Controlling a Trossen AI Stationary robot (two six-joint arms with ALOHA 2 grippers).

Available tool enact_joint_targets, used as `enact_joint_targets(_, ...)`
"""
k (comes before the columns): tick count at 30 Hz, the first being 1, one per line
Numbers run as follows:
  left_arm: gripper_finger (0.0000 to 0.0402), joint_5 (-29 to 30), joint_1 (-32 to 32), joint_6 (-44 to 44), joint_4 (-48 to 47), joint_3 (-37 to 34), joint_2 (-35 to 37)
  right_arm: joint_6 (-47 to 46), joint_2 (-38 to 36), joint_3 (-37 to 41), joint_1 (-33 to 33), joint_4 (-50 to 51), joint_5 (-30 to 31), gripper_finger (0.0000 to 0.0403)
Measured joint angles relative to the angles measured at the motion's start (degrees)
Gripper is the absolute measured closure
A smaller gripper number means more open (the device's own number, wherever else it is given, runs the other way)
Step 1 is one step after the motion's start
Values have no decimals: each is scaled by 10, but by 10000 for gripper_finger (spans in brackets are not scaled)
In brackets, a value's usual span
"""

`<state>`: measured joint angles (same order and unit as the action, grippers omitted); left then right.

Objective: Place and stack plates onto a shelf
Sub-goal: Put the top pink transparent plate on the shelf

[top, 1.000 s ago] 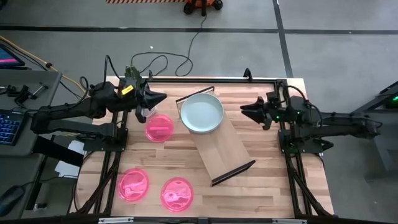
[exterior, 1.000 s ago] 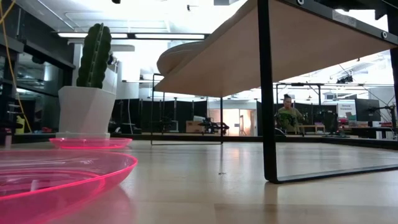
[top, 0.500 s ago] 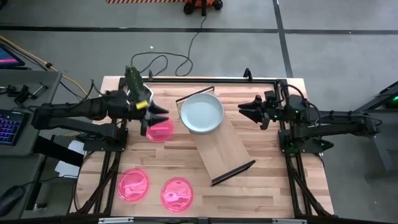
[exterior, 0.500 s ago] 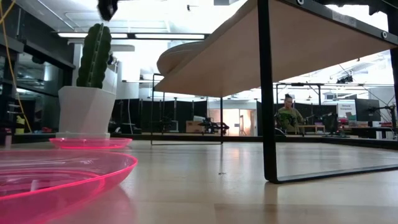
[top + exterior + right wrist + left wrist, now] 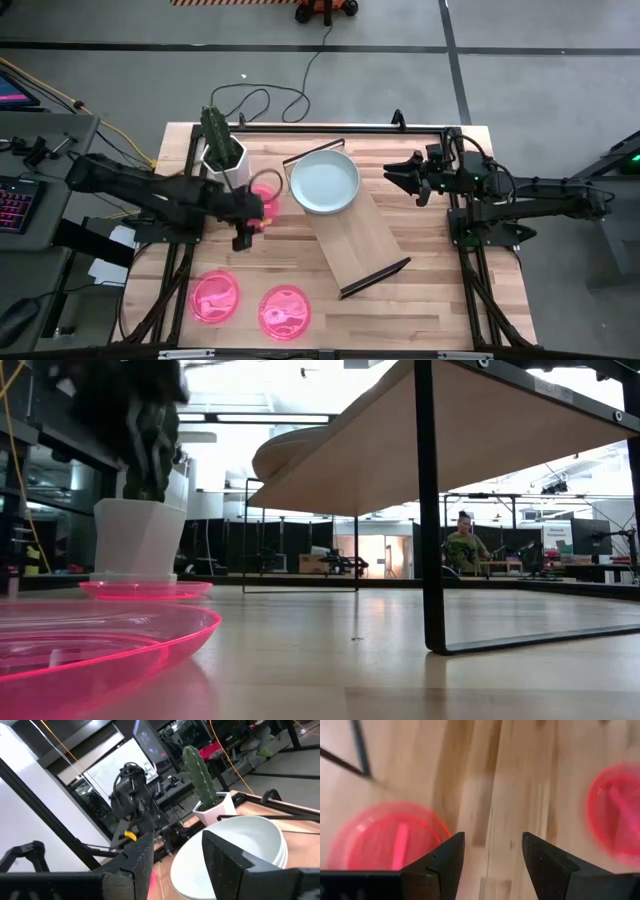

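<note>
The pink plate [image 5: 262, 204] just behind your released left pincer [image 5: 243, 235] comes next: drop, clench its rim, carry it to the shelf [image 5: 362, 240].

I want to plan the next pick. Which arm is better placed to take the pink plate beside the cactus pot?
Probably the left. The left gripper, open, is right at the pink plate beside the cactus pot. The right gripper waits open across the shelf.
</note>
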<state>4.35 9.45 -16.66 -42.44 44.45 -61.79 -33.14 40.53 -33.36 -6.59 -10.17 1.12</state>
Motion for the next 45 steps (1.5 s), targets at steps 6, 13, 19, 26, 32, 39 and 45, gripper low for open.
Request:
enact_joint_targets(6, 213, 13, 44, -85, 57, -102, -13, 0, 0, 0, 0, 7, 1, 252)
enact_joint_targets(13, 213, 87, 75, -55, 107, -161, -20, 2, 0, 0, -1, 19, 1, 252)
enact_joint_targets(19, 213, 123, 79, 7, 109, -167, -59, 2, 0, 0, -1, 26, 1, 252)
enact_joint_targets(26, 213, 141, 66, 23, 115, -167, -113, -9, 6, 0, -1, 31, -1, 252)
enact_joint_targets(32, 235, 135, 57, 10, 118, -163, -140, -14, 12, 0, -1, 36, -1, 252)
enact_joint_targets(39, 349, 125, 53, -2, 124, -166, -130, -29, 11, 0, -1, 37, -17, 252)
enact_joint_targets(45, 392, 115, 52, -55, 116, -167, -101, -29, 11, 0, -1, 38, -31, 252)
